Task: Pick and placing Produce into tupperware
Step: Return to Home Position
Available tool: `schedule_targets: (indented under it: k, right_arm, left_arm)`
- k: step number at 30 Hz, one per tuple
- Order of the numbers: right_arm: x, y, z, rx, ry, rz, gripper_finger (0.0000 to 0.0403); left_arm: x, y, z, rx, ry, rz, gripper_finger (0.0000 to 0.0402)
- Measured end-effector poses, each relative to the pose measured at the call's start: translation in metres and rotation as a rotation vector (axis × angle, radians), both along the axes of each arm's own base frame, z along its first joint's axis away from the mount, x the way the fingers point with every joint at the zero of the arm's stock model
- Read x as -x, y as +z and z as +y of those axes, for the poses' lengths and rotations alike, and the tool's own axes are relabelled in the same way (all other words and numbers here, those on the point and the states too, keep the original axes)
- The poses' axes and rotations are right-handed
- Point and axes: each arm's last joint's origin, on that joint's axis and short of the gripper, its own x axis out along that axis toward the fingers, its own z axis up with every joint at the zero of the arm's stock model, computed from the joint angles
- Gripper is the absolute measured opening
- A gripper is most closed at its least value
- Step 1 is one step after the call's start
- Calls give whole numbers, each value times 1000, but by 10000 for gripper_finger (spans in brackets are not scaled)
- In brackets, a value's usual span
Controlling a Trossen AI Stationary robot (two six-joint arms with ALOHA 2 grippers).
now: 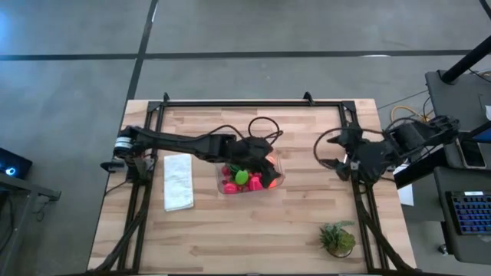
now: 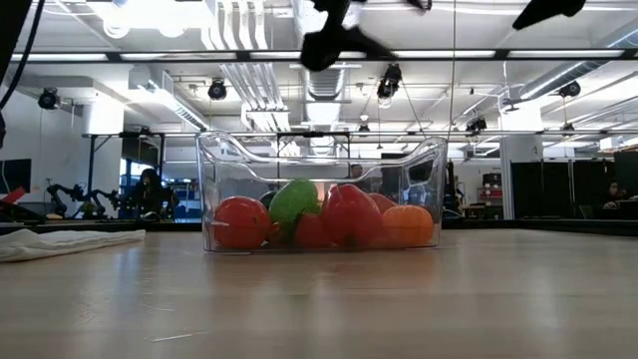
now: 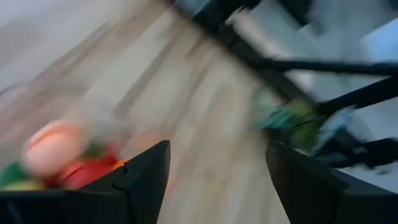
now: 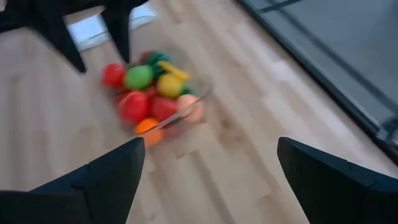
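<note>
The clear tupperware (image 1: 279,181) stands at the middle of the table and holds the produce (image 1: 247,179): red, lime green, orange, yellow and peach toy fruits lying on its bottom (image 2: 319,221). My left gripper (image 1: 261,156) hangs open over the tupperware's far side, with nothing between its fingers (image 3: 217,152). The produce (image 3: 59,158) shows below it. My right gripper (image 1: 338,165) waits open to the right of the tupperware (image 4: 205,85), above the table. It holds nothing (image 4: 211,146).
A folded white cloth (image 1: 178,182) lies left of the tupperware. A spiky green plant tuft (image 1: 337,238) stands near the table's front right corner. Black frame rails (image 1: 245,103) run along the far, left and right edges. Bare wood lies in front of the tupperware.
</note>
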Motion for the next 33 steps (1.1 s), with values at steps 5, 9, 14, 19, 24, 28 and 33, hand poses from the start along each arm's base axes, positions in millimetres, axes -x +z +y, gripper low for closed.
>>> schedule_targets:
  k: [5, 9, 14, 19, 24, 28, 33]
  right_arm:
    - [10, 10, -1, -74, 135, -10, 359]
    - [27, 4, -5, -161, 205, -36, 359]
    - [57, -19, -15, -260, 275, -108, 359]
    - [84, -41, -27, -328, 274, -256, 359]
    - [102, -61, -35, -361, 291, -395, 359]
    - [109, -78, -38, -379, 302, -477, 359]
    - [94, -87, -30, -391, 372, -505, 359]
  left_arm:
    - [-9, 20, -8, 41, -15, -221, 249]
    - [-12, 30, -21, 59, -117, -345, 249]
    - [-12, 21, -28, 69, -135, -346, 249]
    - [-10, 15, -24, 65, -123, -333, 249]
    - [2, 23, -15, 82, -167, -398, 249]
    - [28, 31, -7, 50, -189, -486, 249]
    - [78, 38, 0, -37, -202, -702, 249]
